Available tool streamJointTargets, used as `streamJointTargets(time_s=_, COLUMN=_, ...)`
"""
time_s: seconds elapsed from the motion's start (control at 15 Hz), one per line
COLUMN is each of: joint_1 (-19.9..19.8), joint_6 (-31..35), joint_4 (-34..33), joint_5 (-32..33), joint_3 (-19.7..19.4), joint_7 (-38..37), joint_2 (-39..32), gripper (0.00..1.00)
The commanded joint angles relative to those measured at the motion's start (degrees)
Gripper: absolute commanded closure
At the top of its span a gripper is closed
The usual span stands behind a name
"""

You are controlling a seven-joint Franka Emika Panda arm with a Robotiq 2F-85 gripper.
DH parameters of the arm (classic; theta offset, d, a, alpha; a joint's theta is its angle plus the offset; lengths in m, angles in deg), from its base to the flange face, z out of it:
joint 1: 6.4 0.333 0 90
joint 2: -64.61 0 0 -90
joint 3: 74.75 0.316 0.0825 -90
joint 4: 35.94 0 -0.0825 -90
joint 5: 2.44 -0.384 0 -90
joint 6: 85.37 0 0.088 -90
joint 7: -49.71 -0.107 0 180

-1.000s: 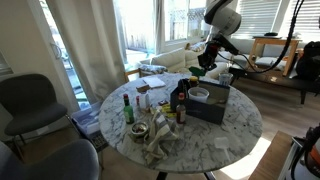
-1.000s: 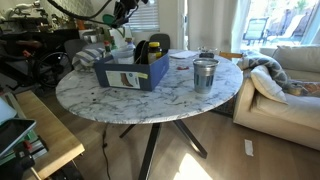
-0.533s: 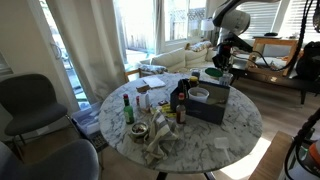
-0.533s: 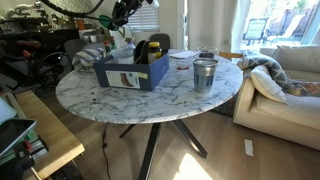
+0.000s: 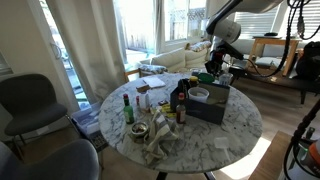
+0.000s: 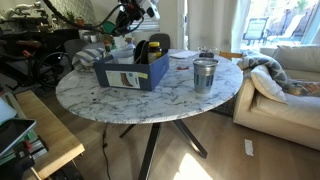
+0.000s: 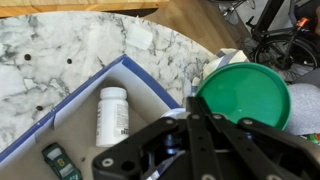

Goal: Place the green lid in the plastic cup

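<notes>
The round green lid fills the right of the wrist view. My gripper is shut on its left edge and holds it in the air. In both exterior views the gripper hangs over the far end of the blue box. A translucent white plastic cup shows just past the lid's left rim, partly hidden by the lid. I cannot tell if the lid touches it.
The blue box holds a white pill bottle and a small dark green toy car. A metal cup stands on the marble table. Several bottles and a crumpled cloth crowd one side.
The arm has moved a little across and down with the green lid, still over the far end of the box.
</notes>
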Motion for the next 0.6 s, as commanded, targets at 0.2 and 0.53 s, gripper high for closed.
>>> streamJointTargets(time_s=0.2, joint_1=-0.95, joint_6=-2.41, joint_4=-5.85, joint_5=-2.32, joint_3=1.26, joint_7=-3.43, joint_2=-8.87, gripper=1.0)
streamJointTargets(time_s=0.53, joint_1=-1.75, joint_6=-3.96, joint_4=-9.01, joint_5=-4.41, joint_3=1.9, joint_7=-4.25, joint_2=-12.76, gripper=0.73)
